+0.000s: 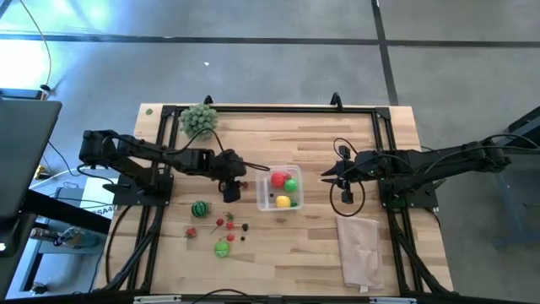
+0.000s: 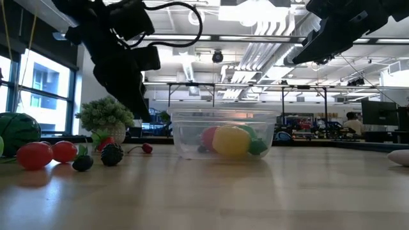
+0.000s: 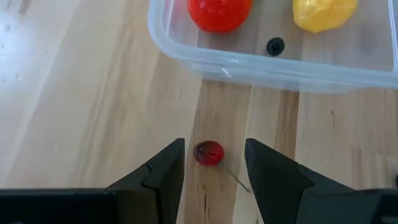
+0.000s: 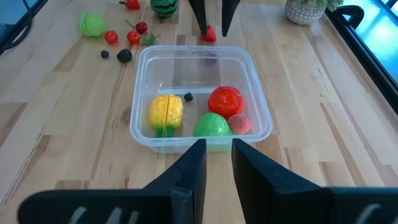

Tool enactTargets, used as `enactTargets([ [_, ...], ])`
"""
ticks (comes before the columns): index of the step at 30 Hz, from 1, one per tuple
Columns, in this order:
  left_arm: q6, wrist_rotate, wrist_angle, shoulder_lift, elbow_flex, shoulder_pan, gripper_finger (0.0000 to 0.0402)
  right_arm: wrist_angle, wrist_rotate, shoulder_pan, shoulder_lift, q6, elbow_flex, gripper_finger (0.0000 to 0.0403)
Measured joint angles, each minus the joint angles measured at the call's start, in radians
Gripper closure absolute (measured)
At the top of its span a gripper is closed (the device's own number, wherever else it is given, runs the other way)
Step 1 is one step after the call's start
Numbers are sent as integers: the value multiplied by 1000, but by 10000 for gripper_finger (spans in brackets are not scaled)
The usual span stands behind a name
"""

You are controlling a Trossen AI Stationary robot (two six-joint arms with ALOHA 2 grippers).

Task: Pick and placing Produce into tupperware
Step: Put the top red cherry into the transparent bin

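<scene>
clear tupperware, red cherry, dark-striped green ball

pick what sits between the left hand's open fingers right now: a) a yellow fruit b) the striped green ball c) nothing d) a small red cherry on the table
d: the left hand has its fingers on either side of a small red cherry lying on the table beside the tupperware.

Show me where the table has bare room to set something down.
Bare wood lies between the tub and the cloth, and along the front edge below the tub. Crowded: left of the tub, around the loose produce and the left claw.
</scene>
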Motion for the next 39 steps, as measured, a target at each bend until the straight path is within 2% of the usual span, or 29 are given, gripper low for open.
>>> enactTargets([
  [7,-15,-13,30,19,-27,0,245,1,0,0,0,0,0,336],
  [23,-24,3,128,184,-28,0,245,-1,0,0,0,0,0,336],
  [39,-26,-23,130,197,-28,-1,245,0,0,0,0,0,0,336],
])
